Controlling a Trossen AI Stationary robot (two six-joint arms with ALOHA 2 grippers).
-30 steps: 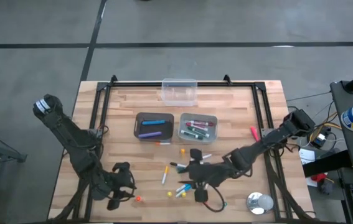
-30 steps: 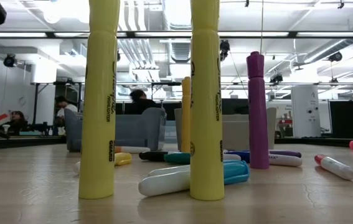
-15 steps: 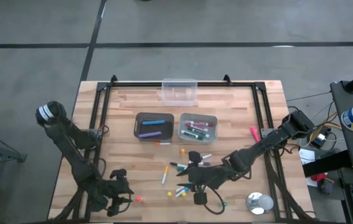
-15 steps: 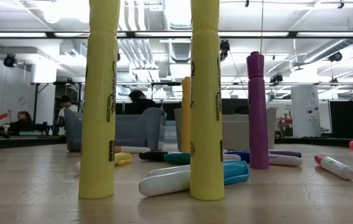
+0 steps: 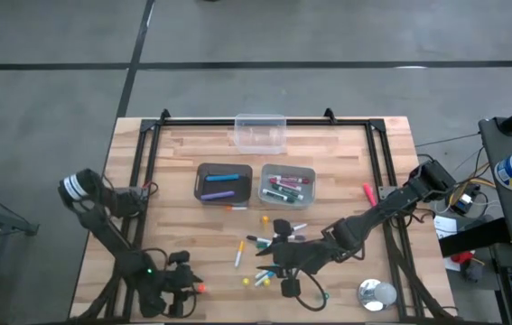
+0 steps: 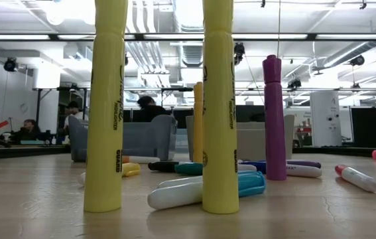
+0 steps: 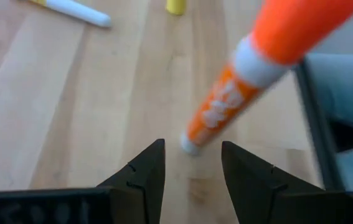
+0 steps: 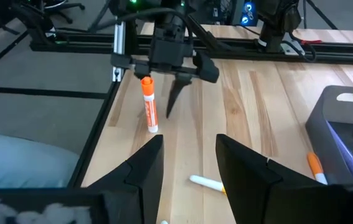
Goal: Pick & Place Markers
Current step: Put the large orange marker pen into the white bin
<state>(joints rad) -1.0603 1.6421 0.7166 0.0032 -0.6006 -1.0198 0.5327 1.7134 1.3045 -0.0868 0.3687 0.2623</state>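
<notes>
An orange marker [image 5: 200,288] stands upright near the table's near-left corner, on its white end [image 7: 188,146]. My left gripper [image 5: 188,284] is open beside it, fingers pointing down, the marker's foot just beyond the fingertips [image 7: 192,154]; it touches nothing. The right wrist view shows both the left gripper [image 8: 185,87] and the orange marker [image 8: 150,106]. My right gripper [image 5: 278,250] hovers open over the scattered markers [image 5: 265,262] at the table's middle near side, nothing between its fingers [image 8: 188,142]. In the low view, yellow markers [image 6: 219,106] and a purple one [image 6: 274,119] stand upright; others lie flat.
Two grey bins [image 5: 200,171] [image 5: 311,171] at mid-table hold sorted markers. A clear container [image 5: 260,133] sits at the far edge, a silver tape roll [image 5: 376,294] near the near-right corner, a red marker [image 5: 367,191] by the right rail. Black frame rails [image 5: 138,181] line the table.
My left gripper has moved toward the table's near edge and rightward, closing in on the upright orange marker, which has stayed in place. Its arm has swung lower on the left side.
</notes>
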